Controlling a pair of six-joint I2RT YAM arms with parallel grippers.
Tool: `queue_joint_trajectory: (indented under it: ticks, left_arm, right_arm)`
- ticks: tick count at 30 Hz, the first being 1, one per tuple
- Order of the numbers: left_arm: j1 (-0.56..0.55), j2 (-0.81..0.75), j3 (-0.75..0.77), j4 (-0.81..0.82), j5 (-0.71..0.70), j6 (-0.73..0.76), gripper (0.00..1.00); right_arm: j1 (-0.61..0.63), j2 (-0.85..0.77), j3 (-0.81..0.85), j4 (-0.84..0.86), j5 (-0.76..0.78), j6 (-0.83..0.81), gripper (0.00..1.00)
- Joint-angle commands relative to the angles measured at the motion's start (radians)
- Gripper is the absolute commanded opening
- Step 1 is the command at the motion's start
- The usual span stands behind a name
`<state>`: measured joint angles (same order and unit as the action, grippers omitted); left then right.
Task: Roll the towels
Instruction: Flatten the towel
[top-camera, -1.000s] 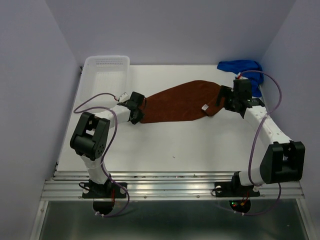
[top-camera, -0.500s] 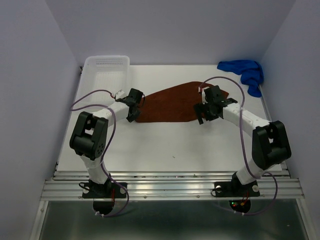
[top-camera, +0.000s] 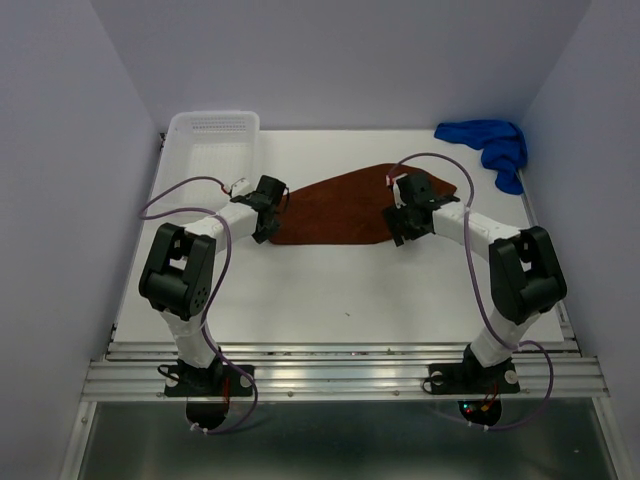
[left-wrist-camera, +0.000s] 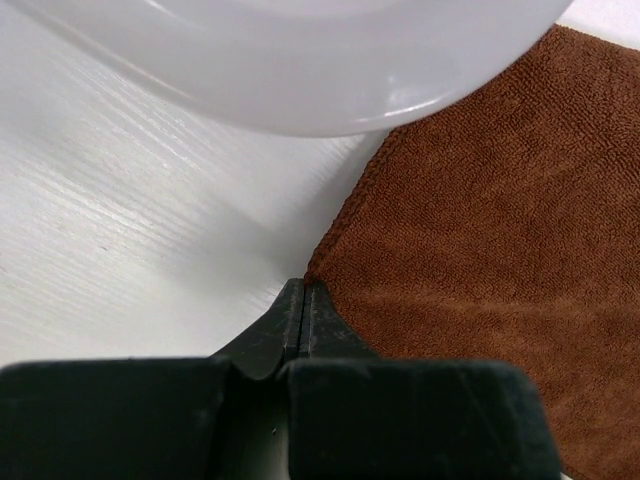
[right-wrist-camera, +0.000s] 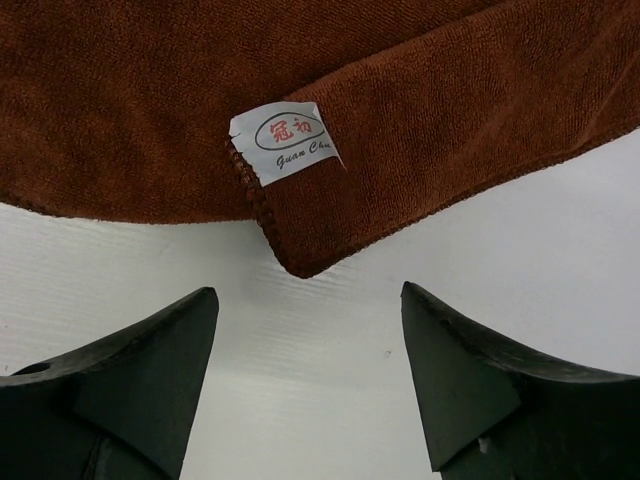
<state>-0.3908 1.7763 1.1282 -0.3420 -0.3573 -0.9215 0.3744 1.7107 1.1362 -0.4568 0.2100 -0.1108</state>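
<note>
Well, the white worktop (top-camera: 330, 290) takes up most of what I see, with both my arms reaching out over it from the near edge. The rust-brown towel (top-camera: 335, 210) lies spread flat around the middle of it, a broad shape that narrows toward its left end. Its right end is folded over on itself. The white perforated plastic basket (top-camera: 213, 135) sits in the far left corner, apart from the towel. The royal blue towel (top-camera: 490, 140) is bunched in a heap at the far right corner, well apart from the brown one and from both my arms.

My left hand (left-wrist-camera: 304, 300) is down at the brown towel's left corner, its fingers pressed together with no gap showing. The point of the corner meets their tips; whether any cloth is nipped between them I cannot tell. Through the left wrist camera the basket's pale wall shows blurred just beyond.

My right hand (right-wrist-camera: 307, 300) is low at the towel's right end with its fingers spread wide. The folded corner lies just ahead of the gap between them, touching neither finger. A small white label (right-wrist-camera: 285, 140) with red lettering is sewn at that corner's edge.
</note>
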Motion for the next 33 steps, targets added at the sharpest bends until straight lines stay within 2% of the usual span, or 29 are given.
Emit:
queue_joint_trajectory:
  ticks: [1,6,17,21,25,27,31,33]
  left_arm:
    - [0.006,-0.028,0.03,-0.022,-0.035,0.012,0.0]
    - [0.006,-0.028,0.03,-0.023,-0.043,0.012,0.0]
    - [0.006,-0.014,0.045,-0.026,-0.042,0.01,0.0]
    - [0.007,-0.014,0.047,-0.022,-0.039,0.013,0.0]
    - [0.007,-0.012,0.048,-0.025,-0.04,0.01,0.0]
    - [0.01,-0.012,0.051,-0.025,-0.042,0.013,0.0]
    - [0.012,-0.014,0.054,-0.026,-0.045,0.015,0.0]
    - [0.015,-0.017,0.058,-0.029,-0.039,0.015,0.0]
  right_arm:
    - [0.006,0.016,0.049,0.056,0.012,-0.003,0.77]
    - [0.006,0.047,0.066,0.06,0.023,-0.006,0.73]
    - [0.006,0.075,0.085,0.063,0.023,0.0,0.41]
    - [0.006,0.084,0.094,0.061,0.028,0.002,0.34]
    - [0.006,0.092,0.1,0.061,0.035,0.008,0.21]
    - [0.006,0.093,0.105,0.056,0.035,0.005,0.18]
    - [0.006,0.09,0.106,0.056,0.034,-0.001,0.01]
    - [0.006,0.079,0.096,0.067,0.048,-0.007,0.01]
